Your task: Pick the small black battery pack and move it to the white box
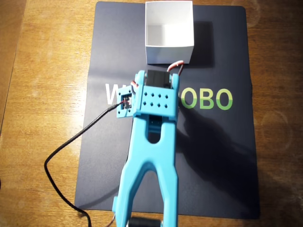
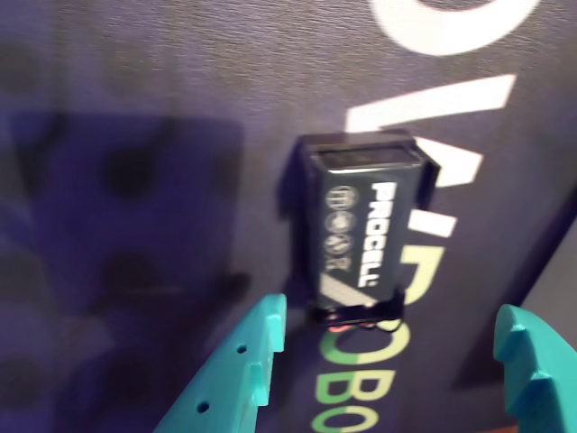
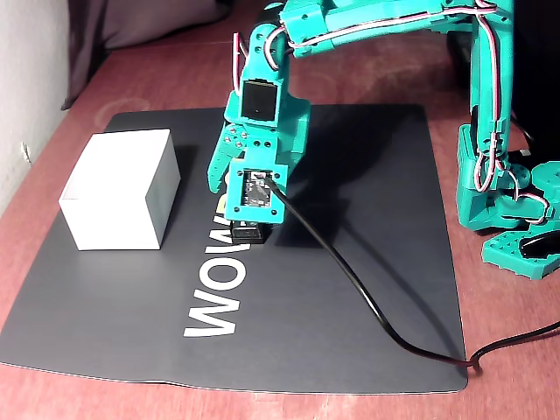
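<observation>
We read white "PROCELL" lettering along the top face of the small black rectangular battery pack, which lies flat on the dark navy rubber-like mat; thin red and black wires show at the end nearest the camera in the wrist view. The mat itself carries large printed letters: white "WOW" in the fixed view, green "OBO" in the overhead view, with the middle of the word hidden under the arm.

The turquoise plastic two-finger hand hangs over the battery pack with its fingers partly open. In the wrist view one fingertip stands just left of the pack's wired end and the other sits well to the right; neither is seen touching it, and nothing is held. In the fixed view only a dark sliver of the pack shows beneath the hand.

The square white cardboard box, open at the top, stands on the mat's far edge in the overhead view, apart from the pack. A thin black cable runs from the wrist across the mat onto the brown wooden tabletop.
</observation>
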Controlling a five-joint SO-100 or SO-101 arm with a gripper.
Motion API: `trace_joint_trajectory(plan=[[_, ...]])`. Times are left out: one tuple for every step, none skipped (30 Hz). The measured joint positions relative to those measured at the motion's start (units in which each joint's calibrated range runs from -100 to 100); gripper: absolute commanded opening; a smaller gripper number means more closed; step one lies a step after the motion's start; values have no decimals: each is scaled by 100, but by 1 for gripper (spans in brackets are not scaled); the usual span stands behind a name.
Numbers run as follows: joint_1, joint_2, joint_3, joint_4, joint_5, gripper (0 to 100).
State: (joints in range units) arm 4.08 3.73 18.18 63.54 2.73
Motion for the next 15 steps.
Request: trace_joint_trajectory(plan=[[12, 85, -91, 0, 5, 26], [12, 169, -164, 0, 5, 26], [12, 220, -218, 0, 16, 26], [12, 297, -273, 0, 32, 26], [12, 347, -300, 0, 68, 26], [12, 390, -309, 0, 137, 26], [12, 441, -318, 0, 210, 26], [12, 492, -327, 0, 263, 26], [12, 525, -327, 0, 294, 26], [12, 551, -327, 0, 310, 26], [12, 576, -327, 0, 321, 26], [12, 576, -327, 0, 331, 26], [12, 593, -327, 0, 331, 26], [12, 593, -327, 0, 331, 26], [12, 619, -327, 9, 331, 26]])
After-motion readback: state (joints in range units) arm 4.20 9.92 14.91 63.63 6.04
